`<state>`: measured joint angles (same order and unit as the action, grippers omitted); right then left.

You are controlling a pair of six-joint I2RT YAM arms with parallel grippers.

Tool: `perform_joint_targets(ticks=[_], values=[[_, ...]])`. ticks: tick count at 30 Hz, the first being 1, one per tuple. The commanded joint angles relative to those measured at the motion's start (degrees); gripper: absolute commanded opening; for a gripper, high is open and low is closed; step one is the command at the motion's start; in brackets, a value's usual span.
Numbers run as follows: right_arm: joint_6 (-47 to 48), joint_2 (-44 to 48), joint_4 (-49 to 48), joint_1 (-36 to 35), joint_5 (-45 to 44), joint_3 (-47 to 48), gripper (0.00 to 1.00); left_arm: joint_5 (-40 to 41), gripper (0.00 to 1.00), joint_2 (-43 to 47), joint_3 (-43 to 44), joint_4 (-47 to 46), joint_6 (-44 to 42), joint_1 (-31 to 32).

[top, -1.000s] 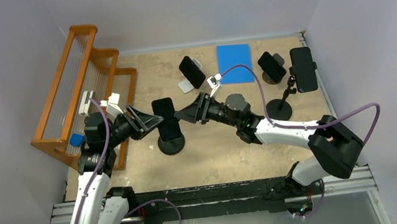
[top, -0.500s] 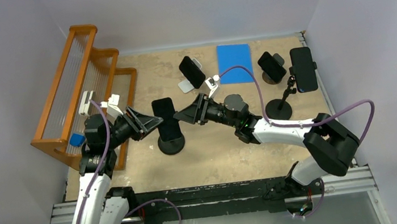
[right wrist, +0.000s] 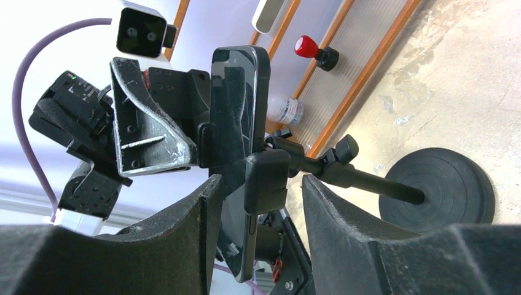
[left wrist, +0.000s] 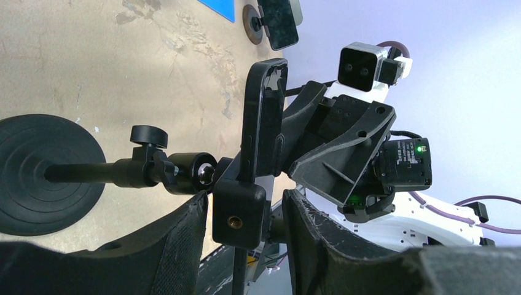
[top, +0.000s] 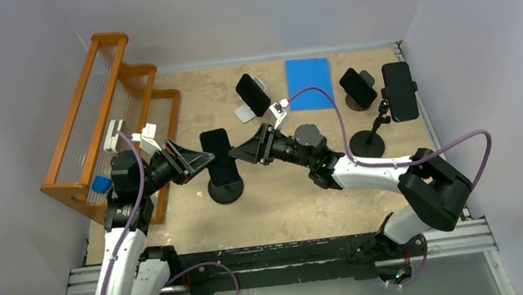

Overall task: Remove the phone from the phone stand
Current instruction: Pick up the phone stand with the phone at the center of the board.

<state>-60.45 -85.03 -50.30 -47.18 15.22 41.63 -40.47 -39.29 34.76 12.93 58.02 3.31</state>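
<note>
A black phone (top: 220, 155) lies nearly flat in the clamp of a black stand with a round base (top: 226, 191) at the table's middle. My left gripper (top: 198, 163) is open at the phone's left side. In the left wrist view its fingers (left wrist: 178, 246) straddle the stand's clamp block (left wrist: 239, 209) with small gaps, and the phone (left wrist: 261, 117) shows edge-on. My right gripper (top: 244, 151) is open at the phone's right side. In the right wrist view its fingers (right wrist: 335, 215) straddle the clamp (right wrist: 267, 172) and the phone's lower edge (right wrist: 246, 123) without touching.
A wooden rack (top: 111, 113) stands at the left. A blue mat (top: 309, 83) lies at the back. Three other phones on stands sit at the back middle (top: 253, 94) and back right (top: 358, 87), (top: 400, 90). The two grippers face each other closely.
My right gripper has edged slightly left toward the phone. My left arm has not visibly moved.
</note>
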Motion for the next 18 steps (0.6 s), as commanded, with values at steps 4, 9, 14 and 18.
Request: perform_joint_targets(ticks=[4,9,14,18], values=[[-0.1,-0.6,-4.4,0.2,1.6,1.9,0.51,-0.5,0.42,0.6,0.2,-2.7,0.4,-0.7],[-0.2,-1.2,-4.8,0.2,1.7,2.3,0.49,-0.8,0.39,0.4,0.2,-3.0,0.2,-0.7],[0.3,-1.1,-4.9,0.2,2.1,2.6,0.42,-1.6,0.32,0.0,0.1,-3.8,0.2,-0.7],[1.1,-0.2,-3.9,0.2,1.9,2.4,0.36,-3.7,0.28,-0.7,-0.4,-5.9,0.3,-0.7]])
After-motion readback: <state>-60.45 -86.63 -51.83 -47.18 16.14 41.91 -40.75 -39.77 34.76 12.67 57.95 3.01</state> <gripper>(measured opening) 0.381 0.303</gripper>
